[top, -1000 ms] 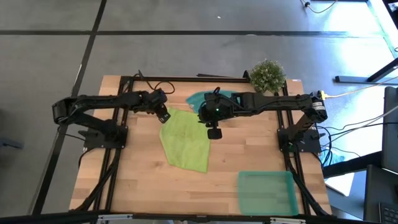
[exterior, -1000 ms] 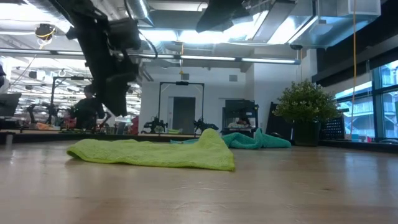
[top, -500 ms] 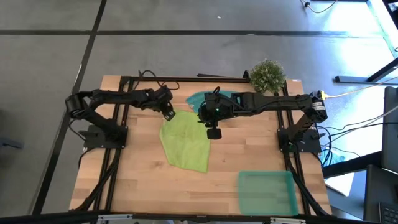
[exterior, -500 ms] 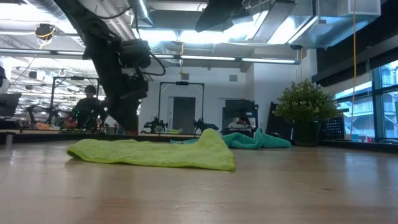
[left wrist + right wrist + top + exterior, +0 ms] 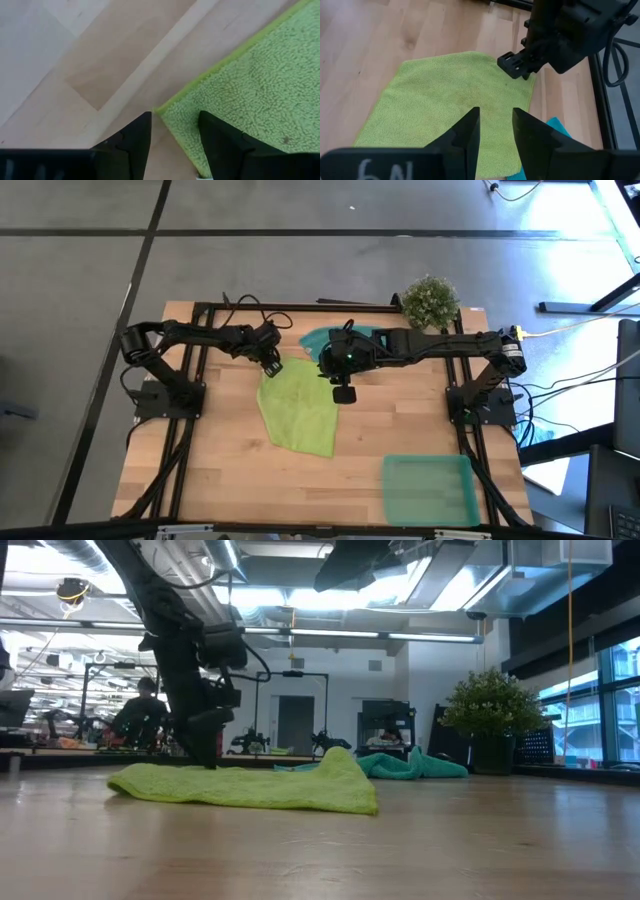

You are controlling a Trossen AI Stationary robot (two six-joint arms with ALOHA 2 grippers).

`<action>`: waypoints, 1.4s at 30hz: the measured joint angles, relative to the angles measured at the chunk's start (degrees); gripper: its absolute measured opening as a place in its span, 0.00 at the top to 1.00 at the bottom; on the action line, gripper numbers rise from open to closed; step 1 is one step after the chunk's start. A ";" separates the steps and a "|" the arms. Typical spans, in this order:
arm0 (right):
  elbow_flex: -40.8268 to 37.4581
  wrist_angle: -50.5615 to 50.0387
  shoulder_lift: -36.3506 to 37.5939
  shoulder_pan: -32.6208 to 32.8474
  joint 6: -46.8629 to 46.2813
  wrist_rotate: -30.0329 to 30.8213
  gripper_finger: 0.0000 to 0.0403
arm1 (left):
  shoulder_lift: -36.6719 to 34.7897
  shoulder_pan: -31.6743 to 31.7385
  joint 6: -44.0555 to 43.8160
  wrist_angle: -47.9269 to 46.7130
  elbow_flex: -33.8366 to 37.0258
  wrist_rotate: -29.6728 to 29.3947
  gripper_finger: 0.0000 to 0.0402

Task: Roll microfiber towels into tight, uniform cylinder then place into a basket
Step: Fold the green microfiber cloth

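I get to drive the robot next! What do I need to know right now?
Left gripper: open, down at the far corner of the lime green towel, fingers astride the corner.
Right gripper: open, above the towel's right edge, holding nothing.
Teal towel: bunched behind, under the right arm.
Basket: near right corner, nothing in it.
Done: nothing rolled yet.
Left: roll both towels, put them in the basket.

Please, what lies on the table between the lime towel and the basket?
Nothing: in the high view, only bare wood separates the lime towel from the basket.
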State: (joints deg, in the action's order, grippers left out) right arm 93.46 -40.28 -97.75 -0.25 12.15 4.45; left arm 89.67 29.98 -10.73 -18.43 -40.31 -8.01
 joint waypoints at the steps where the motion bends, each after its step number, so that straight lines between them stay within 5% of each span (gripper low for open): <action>1: 0.01 -0.26 0.00 0.00 0.01 0.00 0.71 | 0.11 0.00 0.57 -0.01 0.00 0.00 0.62; 11: -0.01 -3.19 -0.01 -0.04 -2.19 0.02 0.71 | 0.58 -0.02 5.37 0.21 -0.10 -0.31 0.97; 26: -10.43 3.39 -1.93 -7.44 -13.14 0.01 0.71 | -10.09 -4.38 10.82 -9.68 0.13 -1.78 0.99; 33: -18.08 11.76 -3.03 -11.80 -8.21 -0.28 0.71 | -12.17 -8.61 11.39 -10.02 0.05 -2.06 1.00; 42: -21.45 19.23 -8.70 -15.30 -4.09 -7.61 0.71 | -12.22 -11.80 11.29 -10.32 0.06 -2.01 1.00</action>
State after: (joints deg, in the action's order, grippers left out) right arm 72.01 -21.04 -106.45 -15.55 8.06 -3.16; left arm 77.45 18.18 0.56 -28.74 -40.25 -10.01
